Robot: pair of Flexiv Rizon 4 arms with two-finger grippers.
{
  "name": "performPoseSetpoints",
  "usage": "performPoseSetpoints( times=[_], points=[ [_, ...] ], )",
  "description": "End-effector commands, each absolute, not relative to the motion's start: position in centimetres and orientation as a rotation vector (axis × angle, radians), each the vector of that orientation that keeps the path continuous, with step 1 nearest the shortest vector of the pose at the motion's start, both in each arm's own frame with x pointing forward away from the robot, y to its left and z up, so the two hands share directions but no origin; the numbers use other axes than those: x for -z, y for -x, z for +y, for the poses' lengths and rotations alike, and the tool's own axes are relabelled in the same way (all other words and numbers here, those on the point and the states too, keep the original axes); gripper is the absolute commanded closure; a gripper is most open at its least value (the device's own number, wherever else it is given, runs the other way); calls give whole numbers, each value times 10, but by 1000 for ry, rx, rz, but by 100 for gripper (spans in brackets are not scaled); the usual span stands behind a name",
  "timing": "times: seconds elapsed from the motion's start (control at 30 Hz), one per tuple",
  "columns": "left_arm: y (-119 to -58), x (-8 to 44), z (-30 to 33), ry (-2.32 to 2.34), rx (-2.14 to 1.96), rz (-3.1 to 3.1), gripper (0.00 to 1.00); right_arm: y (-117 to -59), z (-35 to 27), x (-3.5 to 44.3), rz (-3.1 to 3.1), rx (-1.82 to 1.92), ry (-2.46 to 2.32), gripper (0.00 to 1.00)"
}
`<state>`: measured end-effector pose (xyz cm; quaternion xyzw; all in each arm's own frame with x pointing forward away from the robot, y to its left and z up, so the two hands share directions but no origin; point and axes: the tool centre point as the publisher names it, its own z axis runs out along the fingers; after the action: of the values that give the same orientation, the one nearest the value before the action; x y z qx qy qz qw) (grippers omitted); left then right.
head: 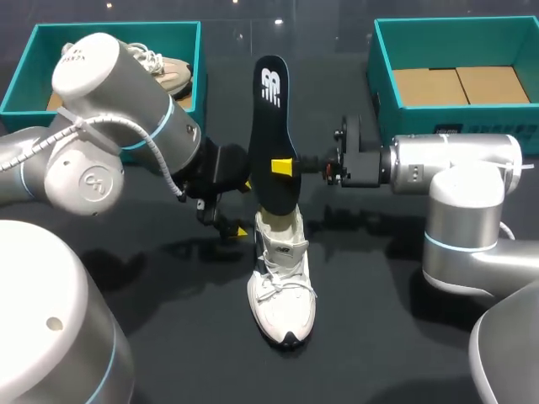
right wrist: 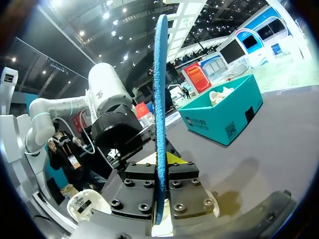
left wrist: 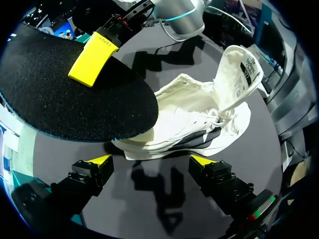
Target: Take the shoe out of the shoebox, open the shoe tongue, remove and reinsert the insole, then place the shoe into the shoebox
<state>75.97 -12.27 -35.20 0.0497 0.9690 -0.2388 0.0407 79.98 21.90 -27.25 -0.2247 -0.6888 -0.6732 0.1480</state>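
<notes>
Black insole (head: pixel 270 118), pinched in our right gripper (head: pixel 279 166), runs up frame centre from the shoe (head: pixel 284 286); our left gripper (left wrist: pixel 152 160) spread, empty.

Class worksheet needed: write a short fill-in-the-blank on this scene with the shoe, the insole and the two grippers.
1. The right gripper is shut on the black ____.
2. The white shoe stands on the dark ____.
3. The left gripper is ____, holding nothing.
4. A second shoe lies in the teal box on the robot's ____ side.
Missing words: insole; table; open; left.
</notes>
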Motion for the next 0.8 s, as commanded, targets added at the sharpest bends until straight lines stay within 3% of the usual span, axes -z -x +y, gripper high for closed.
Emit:
performPoseSetpoints(
  times=[0.03, 0.8],
  points=[
    [-760, 353, -126, -145, 715, 2977, 0, -798, 221, 276, -1978, 1958, 633, 100],
    [-760, 355, -124, -99, 711, 2996, 0, -804, 218, 281, -1970, 2042, 604, 100]
  ],
)
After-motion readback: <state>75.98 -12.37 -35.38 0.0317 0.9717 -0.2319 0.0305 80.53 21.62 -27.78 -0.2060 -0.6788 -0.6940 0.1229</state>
